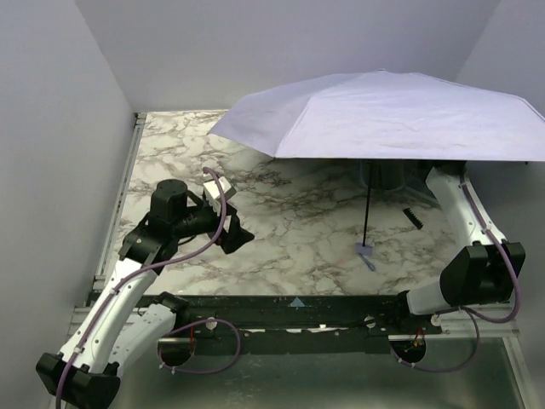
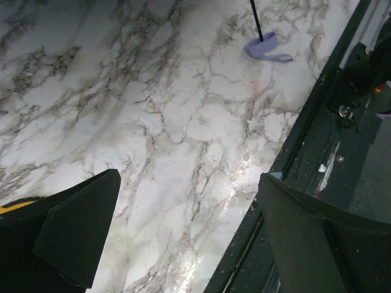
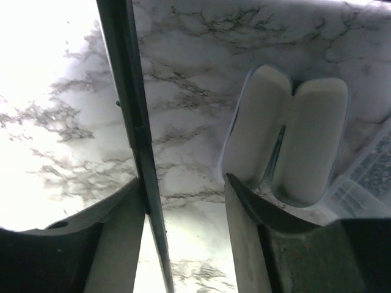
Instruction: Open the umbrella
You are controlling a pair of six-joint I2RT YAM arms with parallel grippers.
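The umbrella (image 1: 383,115) stands open over the table's (image 1: 281,213) far right corner, lavender and spread taut. Its thin black shaft (image 1: 367,213) drops to the small handle (image 1: 364,252) on the marble. The right gripper (image 3: 183,183) straddles the shaft, jaws partly apart and not pinching it. The left gripper (image 1: 226,213) hovers spread wide near the left edge.

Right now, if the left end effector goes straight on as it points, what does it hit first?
Probably the marble tabletop, just ahead of the left end effector; the umbrella handle lies off that line. Depth is unclear.

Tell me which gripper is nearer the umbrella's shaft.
Right gripper: its jaws straddle the shaft under the canopy. Left gripper hovers apart, over the table's left side.
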